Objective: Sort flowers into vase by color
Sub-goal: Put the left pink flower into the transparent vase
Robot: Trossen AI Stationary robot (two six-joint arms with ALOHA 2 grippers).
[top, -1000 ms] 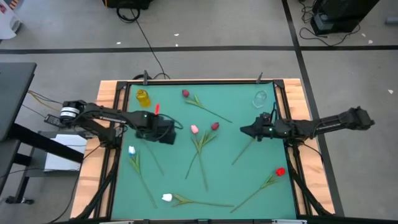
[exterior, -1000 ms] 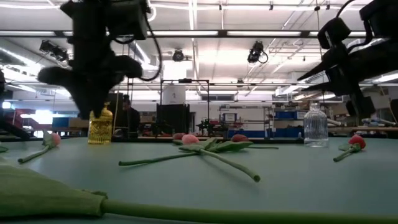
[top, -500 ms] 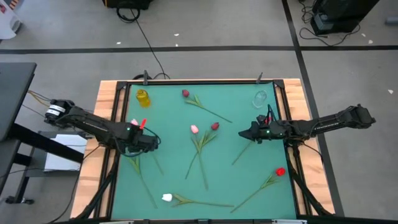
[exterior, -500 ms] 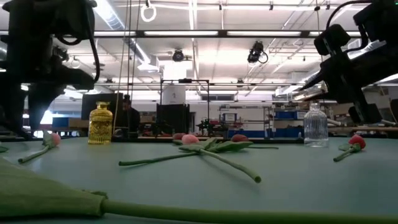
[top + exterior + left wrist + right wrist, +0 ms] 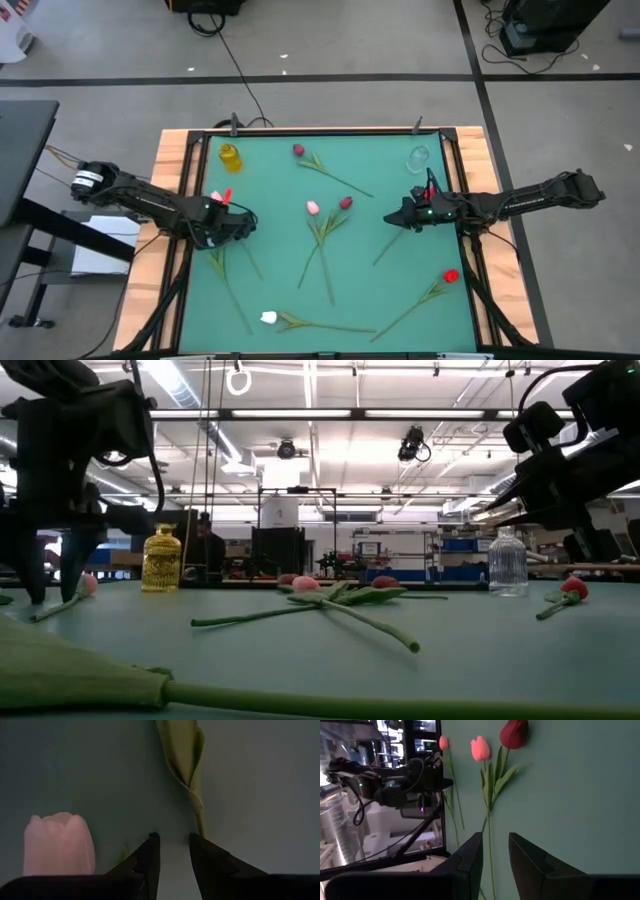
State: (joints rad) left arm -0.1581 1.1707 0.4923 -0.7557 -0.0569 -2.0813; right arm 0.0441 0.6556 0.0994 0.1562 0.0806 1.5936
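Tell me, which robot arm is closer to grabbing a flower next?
The left one, probably. The left gripper is down at the pink tulip, its part-open fingers beside the stem. The right gripper hangs above the table.

Grey floor (image 5: 350,60) with dark tape lines; black cable (image 5: 235,65); ceiling strip lights (image 5: 330,415); workshop shelving (image 5: 400,550) behind.

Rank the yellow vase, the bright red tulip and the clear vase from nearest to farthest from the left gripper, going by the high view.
From the left gripper, at the mat's left edge:
1. Yellow vase, in the far left corner.
2. Clear vase, in the far right corner.
3. Bright red tulip, near the right edge, toward the front.
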